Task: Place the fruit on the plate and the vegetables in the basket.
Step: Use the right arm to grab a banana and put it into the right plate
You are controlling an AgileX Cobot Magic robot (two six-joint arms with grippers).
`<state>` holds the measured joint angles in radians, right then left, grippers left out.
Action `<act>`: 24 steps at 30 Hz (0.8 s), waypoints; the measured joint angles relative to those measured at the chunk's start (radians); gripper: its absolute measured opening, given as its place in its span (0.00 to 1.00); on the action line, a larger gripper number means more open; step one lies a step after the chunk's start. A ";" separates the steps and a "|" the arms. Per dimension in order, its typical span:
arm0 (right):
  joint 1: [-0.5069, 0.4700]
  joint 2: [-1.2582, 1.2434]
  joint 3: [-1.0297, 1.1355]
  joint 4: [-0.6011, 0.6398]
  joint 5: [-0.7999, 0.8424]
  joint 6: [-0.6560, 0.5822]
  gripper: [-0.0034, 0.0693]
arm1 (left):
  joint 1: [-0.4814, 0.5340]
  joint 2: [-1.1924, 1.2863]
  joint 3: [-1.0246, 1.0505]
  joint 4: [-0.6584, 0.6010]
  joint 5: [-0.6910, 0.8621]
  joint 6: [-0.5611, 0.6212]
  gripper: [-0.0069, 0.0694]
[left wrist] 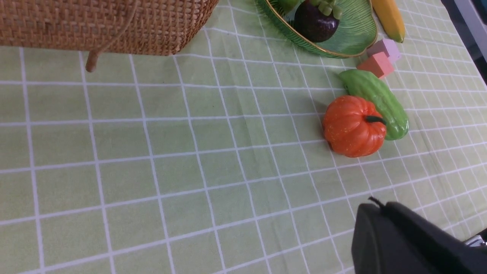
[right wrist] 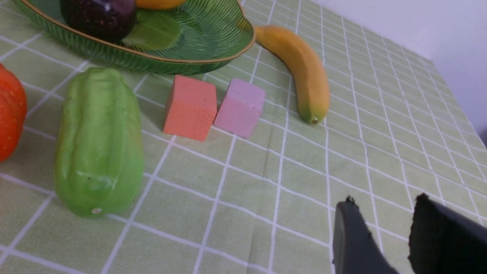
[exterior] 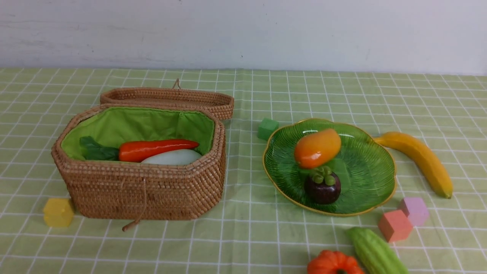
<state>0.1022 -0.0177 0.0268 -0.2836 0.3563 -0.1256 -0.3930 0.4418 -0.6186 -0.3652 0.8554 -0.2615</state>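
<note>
Stock on tabletop (exterior: 251,236), part sorted.

Left tool (left wrist: 380,207), one: pressed together, empty, over bare cloth. Right tool (right wrist: 384,205), one: spread partway, nothing between the jaws, probably readied for a pick.

Basket (exterior: 144,190), one: well apart from both tools, on the left tool's side. Lid (exterior: 171,97) folded back, presumably to keep the mouth free for loading. Holds two of four vegetables: carrot (exterior: 159,149), one, lying alongside radish (exterior: 173,157), one. Both judged done.

Plate (exterior: 365,171), one: beyond the right tool. Carries two of three fruits: mango (exterior: 317,148), one, close behind mangosteen (exterior: 322,186), one. Both judged done.

Banana (exterior: 420,160), one: ahead of the right tool, on the cloth just beside the plate's rim. Not yet plated; likeliest work for that tool.

Pumpkin (left wrist: 354,127), one, and gourd (right wrist: 99,140), one: close together, contact unclear, ahead of the left tool and nearer to it than any other item. Both owed to the basket.

Foam cubes, four: orange cube (right wrist: 190,106) and lilac cube (right wrist: 240,106), touching, between right tool and plate; green cube (exterior: 267,128) beyond the plate; yellow cube (exterior: 58,212) just beside the basket's near corner. Neither fruit nor vegetable, so best left where found.

Outstanding: one fruit, two vegetables.
</note>
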 joint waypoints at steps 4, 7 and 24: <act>0.000 0.000 0.000 0.000 0.000 0.000 0.38 | 0.000 0.000 0.000 0.001 0.000 0.000 0.08; 0.000 0.000 0.000 0.000 0.000 0.000 0.38 | 0.000 0.000 0.000 0.001 0.000 0.000 0.08; 0.000 0.000 0.000 0.000 0.000 0.000 0.38 | 0.000 -0.057 0.022 0.003 -0.006 0.000 0.10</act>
<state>0.1022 -0.0177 0.0268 -0.2836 0.3563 -0.1256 -0.3930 0.3845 -0.5963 -0.3621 0.8496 -0.2615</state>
